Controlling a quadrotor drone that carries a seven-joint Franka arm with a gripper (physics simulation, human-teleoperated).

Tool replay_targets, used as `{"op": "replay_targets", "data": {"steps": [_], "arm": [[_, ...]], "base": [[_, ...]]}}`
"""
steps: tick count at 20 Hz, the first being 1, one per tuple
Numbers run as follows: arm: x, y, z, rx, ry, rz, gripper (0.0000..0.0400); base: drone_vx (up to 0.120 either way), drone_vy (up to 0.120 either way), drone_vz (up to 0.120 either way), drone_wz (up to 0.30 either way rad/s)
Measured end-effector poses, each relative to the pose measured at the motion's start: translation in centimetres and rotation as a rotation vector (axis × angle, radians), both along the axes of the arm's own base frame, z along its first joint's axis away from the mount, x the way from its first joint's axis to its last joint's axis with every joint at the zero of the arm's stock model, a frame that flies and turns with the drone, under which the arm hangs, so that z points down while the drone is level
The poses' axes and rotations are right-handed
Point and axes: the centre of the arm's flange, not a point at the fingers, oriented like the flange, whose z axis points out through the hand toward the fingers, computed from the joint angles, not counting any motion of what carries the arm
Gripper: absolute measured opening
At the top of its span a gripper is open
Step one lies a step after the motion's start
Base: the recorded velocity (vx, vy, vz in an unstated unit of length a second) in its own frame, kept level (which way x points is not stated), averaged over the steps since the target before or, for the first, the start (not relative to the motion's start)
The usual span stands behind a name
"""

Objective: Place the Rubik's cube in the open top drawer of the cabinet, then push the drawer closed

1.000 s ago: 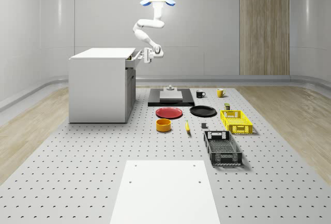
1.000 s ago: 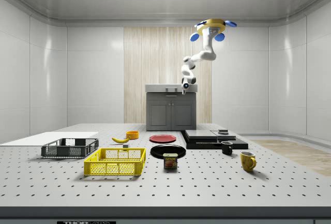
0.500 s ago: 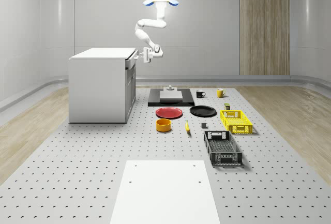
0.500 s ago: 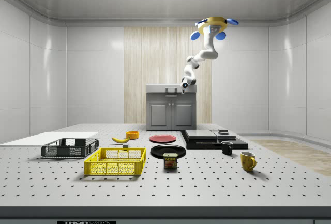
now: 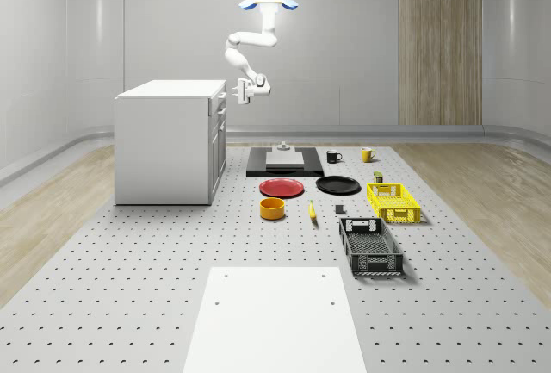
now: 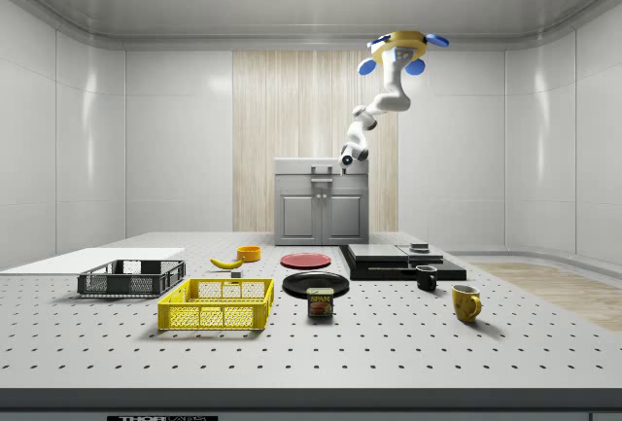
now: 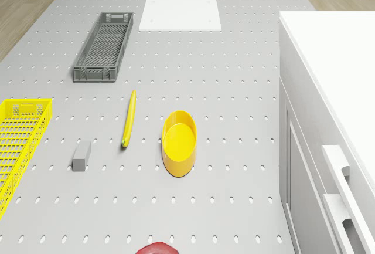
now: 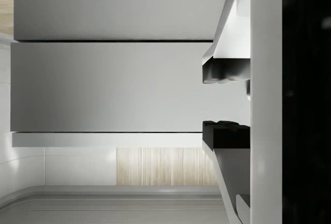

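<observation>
White cabinet with top drawer pushed in, front flush with the cabinet face. Cube hidden; whether inside the drawer cannot be told.

Gripper level with the drawer, just beside the cabinet's front; contact cannot be told. In the wrist view, dark pads parted by a moderate gap, nothing held between them. Arm bent up and away from the cabinet to the drone, hovering high, off the cabinet's front side, above its top level.

On the perforated table, all on the cabinet's front side:
- Black slab nearest, carrying a small grey block.
- Red plate near the front, black plate beyond it.
- Yellow bowl close to the red plate, banana just past the bowl.
- Yellow crate and grey crate well apart from the cabinet.
- Black mug and yellow mug beyond the slab.
</observation>
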Motion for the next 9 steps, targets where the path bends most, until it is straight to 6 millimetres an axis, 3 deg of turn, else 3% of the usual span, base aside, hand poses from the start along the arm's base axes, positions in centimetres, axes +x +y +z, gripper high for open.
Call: {"op": "replay_targets", "data": {"steps": [9], "arm": [[0.02,0.12,-0.03,0.0,0.0,0.0,0.0105]], "base": [[0.0,0.0,0.0,0.0]]}}
